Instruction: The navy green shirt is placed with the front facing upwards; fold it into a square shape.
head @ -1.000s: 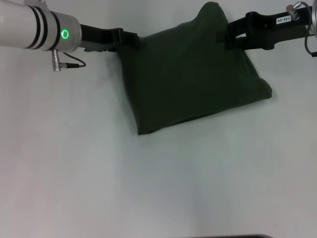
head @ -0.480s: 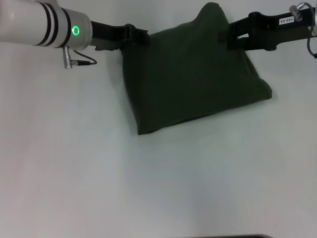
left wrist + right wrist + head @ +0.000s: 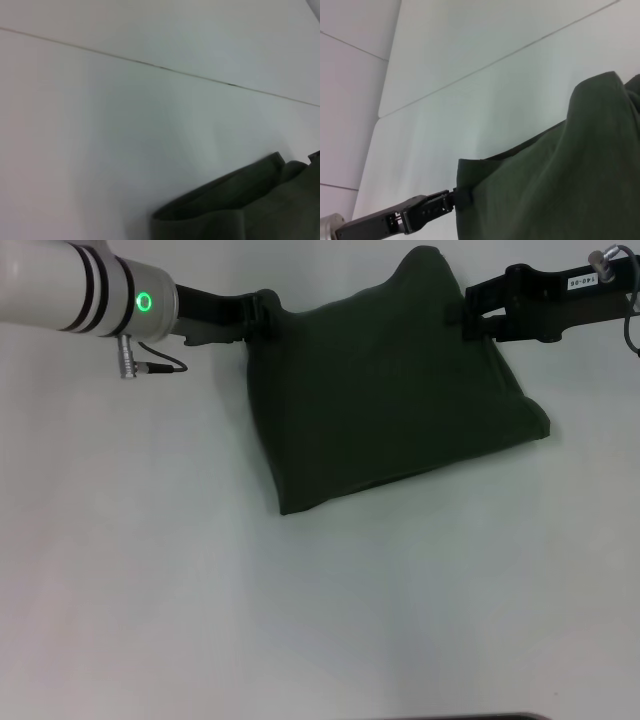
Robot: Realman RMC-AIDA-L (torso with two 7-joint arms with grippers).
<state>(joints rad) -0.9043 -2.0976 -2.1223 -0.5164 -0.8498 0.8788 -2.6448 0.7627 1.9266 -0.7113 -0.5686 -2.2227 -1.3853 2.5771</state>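
Two grippers are at the dark olive-green cotton shirt [image 3: 390, 400]: left gripper [image 3: 262, 315] closing and right gripper [image 3: 462, 312] part open at opposite upper corners, as it lies on the white table [image 3: 150, 570], probably mid-fold.

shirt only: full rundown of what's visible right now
The navy green shirt is plain dark olive, cotton-like cloth with no lettering or label showing. It is folded into a rough, skewed four-sided bundle on the white table, its far edge bunched into a peak. The left gripper is closing on its far left corner and the right gripper is part open at its far right edge; the near edge lies on the table.
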